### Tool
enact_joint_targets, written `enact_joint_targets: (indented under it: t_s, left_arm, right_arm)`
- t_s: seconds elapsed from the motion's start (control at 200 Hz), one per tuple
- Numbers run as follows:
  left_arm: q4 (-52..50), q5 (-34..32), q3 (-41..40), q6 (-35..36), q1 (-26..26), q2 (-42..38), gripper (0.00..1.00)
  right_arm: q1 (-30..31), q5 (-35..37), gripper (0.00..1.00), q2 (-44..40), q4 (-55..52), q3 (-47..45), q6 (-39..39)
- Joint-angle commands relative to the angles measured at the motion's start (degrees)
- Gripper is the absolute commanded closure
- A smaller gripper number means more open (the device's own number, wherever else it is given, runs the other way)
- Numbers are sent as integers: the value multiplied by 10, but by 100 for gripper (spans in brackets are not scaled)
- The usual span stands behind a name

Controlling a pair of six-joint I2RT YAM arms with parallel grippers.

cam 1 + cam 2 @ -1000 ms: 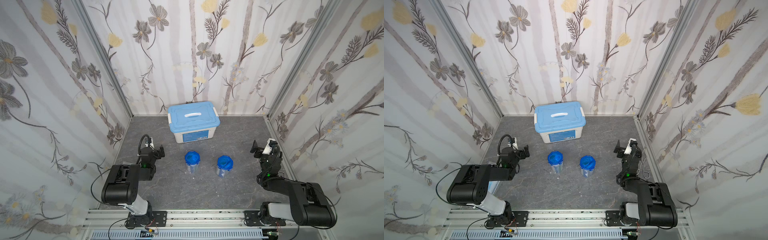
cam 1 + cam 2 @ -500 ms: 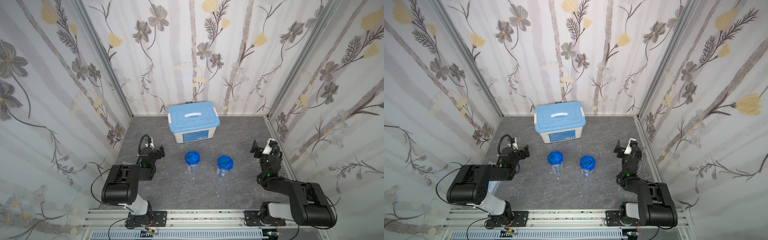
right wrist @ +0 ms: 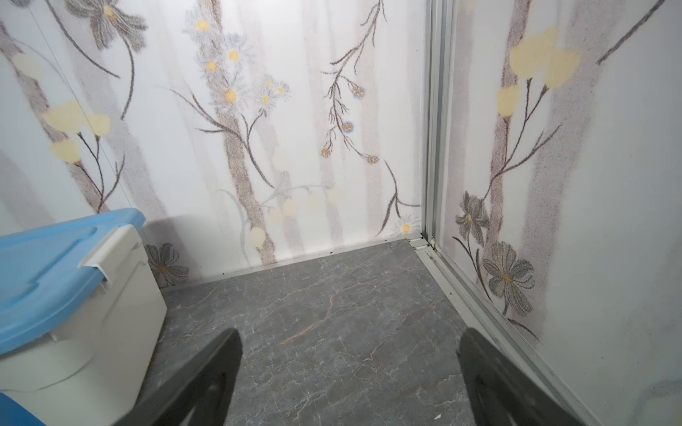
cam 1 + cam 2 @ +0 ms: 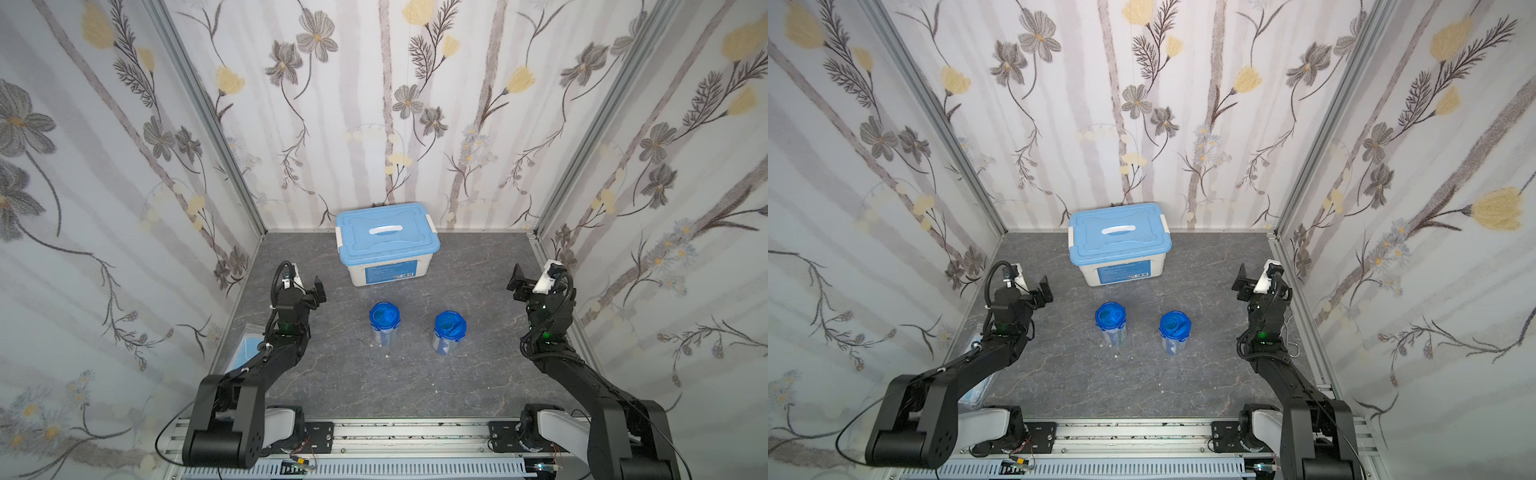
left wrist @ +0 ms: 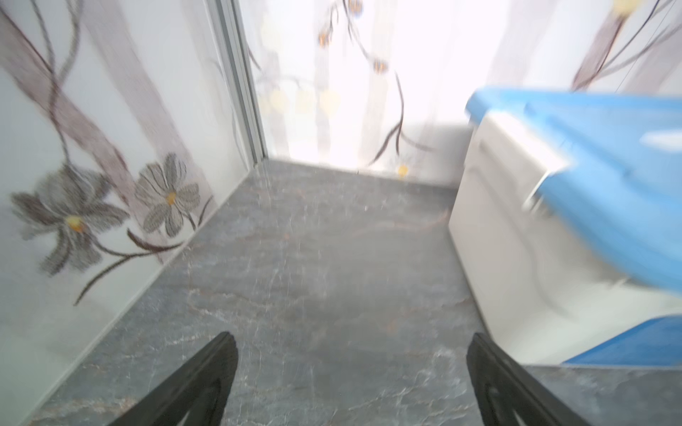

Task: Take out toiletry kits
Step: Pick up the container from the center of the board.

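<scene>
both your arms have risen since a second ago, and the left wrist view is smeared, so that arm is still moving. your left pincer (image 5: pixel 350 339) stands wide and empty near the large white plastic box with a light-blue lid (image 4: pixel 386 249). your right pincer (image 3: pixel 348 335) is wide and empty too, over by the side wall. the small translucent plastic cup with a round blue tabbed lid (image 4: pixel 384 318) stands upright on the grey marbled tabletop (image 4: pixel 374 386) in front of the box, between your two arms. its twin cup (image 4: pixel 450 326) stands near it, not touching, toward your right arm. both lids look shut, so the task seems barely begun: you have each lid to open and the contents to lift out. what lies inside is too faint to tell.
</scene>
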Motion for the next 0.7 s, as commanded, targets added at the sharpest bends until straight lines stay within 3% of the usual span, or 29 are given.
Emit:
enact_joint_targets:
  t_s: [0.0, 0.215, 0.325, 0.42, 0.555, 0.694]
  left_arm:
    - [-171, -23, 37, -66, -12, -84, 0]
    - [-355, -1, 86, -89, -89, -203, 0]
    - [-417, 10, 120, -88, -146, -212, 0]
    - [-456, 46, 153, -76, -202, -190, 0]
    - [-531, 72, 200, 12, -287, -139, 0]
    - [-567, 98, 223, 1, -334, -100, 0]
  right_arm:
    - [2, -72, 4, -55, -153, 6, 53]
    - [6, -224, 0, -173, -322, 25, 118]
    - [34, -231, 0, -202, -437, 78, 127]
    - [96, -207, 0, -194, -514, 127, 131]
    - [157, -140, 0, -189, -511, 133, 127]
    - [158, -137, 0, -168, -494, 127, 130]
